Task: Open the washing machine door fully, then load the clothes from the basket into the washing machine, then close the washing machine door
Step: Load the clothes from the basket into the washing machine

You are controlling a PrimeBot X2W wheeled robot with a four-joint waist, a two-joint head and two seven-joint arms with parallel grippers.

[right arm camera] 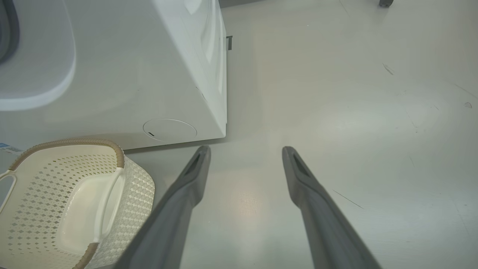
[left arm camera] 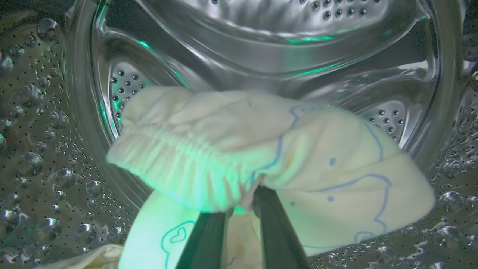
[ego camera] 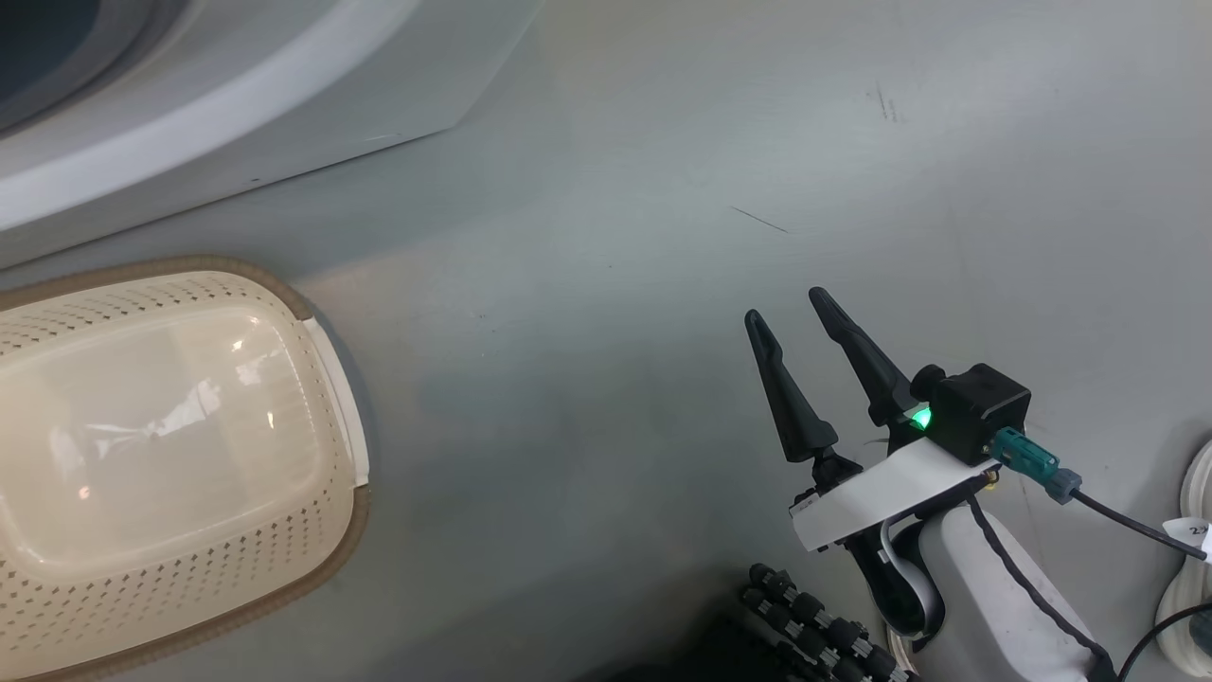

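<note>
In the left wrist view my left gripper [left arm camera: 244,201] is inside the perforated steel drum [left arm camera: 261,48] of the washing machine. It is shut on the clothes [left arm camera: 298,149], pale cream fabric with thin blue line drawings, bunched over its fingertips. More of the same cream fabric hangs or lies below [left arm camera: 149,239]. The basket [ego camera: 322,379] stands on the floor at the left with its bare bottom showing; its brown rim [right arm camera: 74,142] sits beside the washing machine [right arm camera: 123,74]. My right gripper [ego camera: 784,305] hangs open over the floor, holding nothing [right arm camera: 245,149]. The washing machine door is out of view.
The washing machine's white front [ego camera: 237,104] fills the upper left corner of the head view. Grey floor [ego camera: 615,237] spreads between basket and right arm. Dark rollers of my base [ego camera: 805,625] and a white round object [ego camera: 1198,549] with cables sit at the bottom right.
</note>
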